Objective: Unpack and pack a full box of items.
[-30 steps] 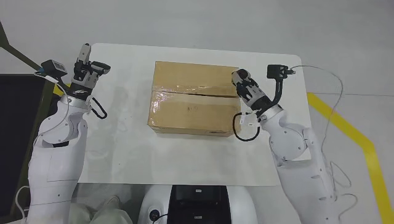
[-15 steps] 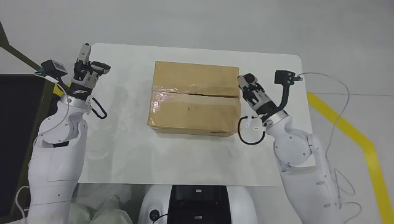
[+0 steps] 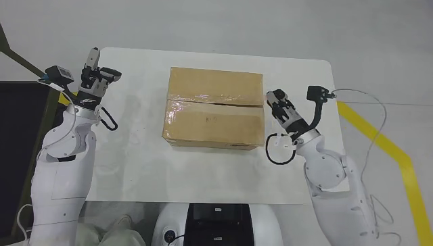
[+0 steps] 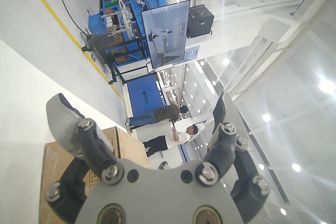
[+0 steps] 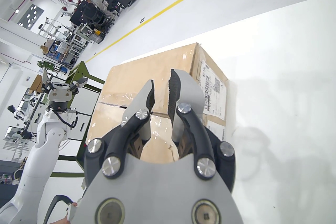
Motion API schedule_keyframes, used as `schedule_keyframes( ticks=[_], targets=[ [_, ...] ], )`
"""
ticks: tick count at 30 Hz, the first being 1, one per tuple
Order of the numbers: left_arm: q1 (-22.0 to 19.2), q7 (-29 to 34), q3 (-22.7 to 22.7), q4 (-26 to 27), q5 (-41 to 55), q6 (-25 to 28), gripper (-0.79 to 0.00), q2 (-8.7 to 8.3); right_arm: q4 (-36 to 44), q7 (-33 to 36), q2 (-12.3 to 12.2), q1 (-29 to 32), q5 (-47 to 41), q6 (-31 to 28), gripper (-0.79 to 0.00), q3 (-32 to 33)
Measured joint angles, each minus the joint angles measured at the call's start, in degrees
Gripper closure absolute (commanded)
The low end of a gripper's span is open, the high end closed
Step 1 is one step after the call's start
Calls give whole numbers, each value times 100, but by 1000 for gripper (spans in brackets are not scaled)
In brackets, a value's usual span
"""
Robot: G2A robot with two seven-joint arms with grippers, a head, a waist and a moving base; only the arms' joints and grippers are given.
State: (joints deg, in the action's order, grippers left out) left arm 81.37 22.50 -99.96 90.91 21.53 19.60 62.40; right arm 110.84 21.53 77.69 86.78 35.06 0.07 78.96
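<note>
Right hand [image 3: 274, 97] withdrawn from box [image 3: 213, 111], white table [image 3: 135, 171]

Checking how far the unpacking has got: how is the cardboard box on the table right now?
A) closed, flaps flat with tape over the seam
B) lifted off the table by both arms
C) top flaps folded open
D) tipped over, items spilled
A: the box sits on the table with both top flaps flat and shiny tape along the seam.
</note>
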Motion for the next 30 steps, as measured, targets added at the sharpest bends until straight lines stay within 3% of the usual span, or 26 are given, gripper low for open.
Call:
schedule_keyframes(
  ticks=[7, 10, 13, 22, 30],
  targets=[
    [0, 0, 0, 0, 0, 0, -785, 0, 438, -10, -37, 276, 185, 465, -120, 207],
    [0, 0, 0, 0, 0, 0, -785, 0, 592, 82, -51, 276, 216, 566, -18, 262],
    [0, 0, 0, 0, 0, 0, -785, 0, 641, 327, -71, 102, 303, 606, 0, 269],
    [0, 0, 0, 0, 0, 0, -785, 0, 116, 1287, -74, -1065, 117, 630, 0, -80],
    [0, 0, 0, 0, 0, 0, -785, 0, -949, 2128, 25, -2391, -559, 506, 0, -869]
  ],
)
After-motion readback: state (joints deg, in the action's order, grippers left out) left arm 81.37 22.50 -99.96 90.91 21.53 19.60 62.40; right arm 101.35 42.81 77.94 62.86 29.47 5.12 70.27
